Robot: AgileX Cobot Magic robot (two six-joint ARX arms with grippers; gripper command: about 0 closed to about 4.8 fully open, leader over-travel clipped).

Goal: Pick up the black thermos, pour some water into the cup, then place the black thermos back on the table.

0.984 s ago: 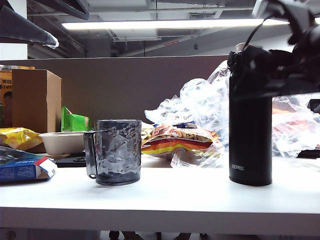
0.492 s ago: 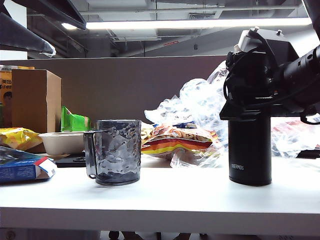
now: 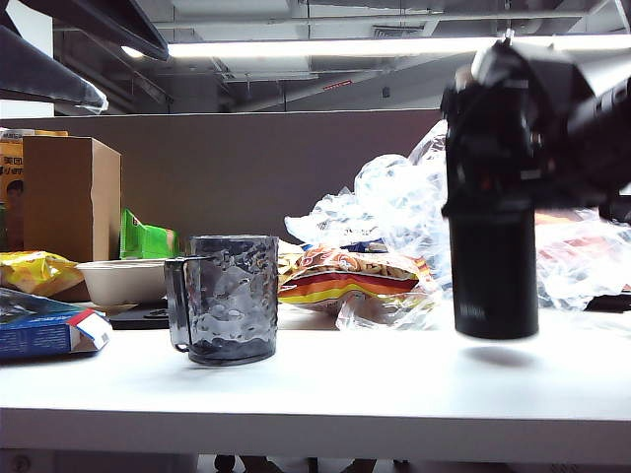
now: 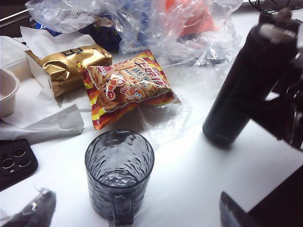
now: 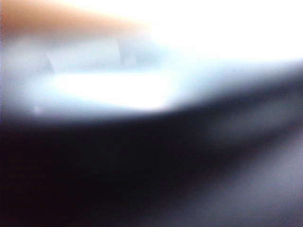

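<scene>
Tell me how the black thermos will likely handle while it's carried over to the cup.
The black thermos, tall and slim, hangs clear of the table, gripped high by the right gripper, so it may swing. Its smooth matte wall could slip. Holding water, it is probably heavy. The left gripper is open.

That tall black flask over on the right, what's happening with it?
The right arm's tool has clamped the tall matte-black thermos around its upper half and holds it upright just above the white table, a shadow beneath it. The smoky-grey dimpled cup stands on the table to its left, apparently empty, so no pouring yet. The left arm's tool hangs open above the cup, touching nothing.
</scene>
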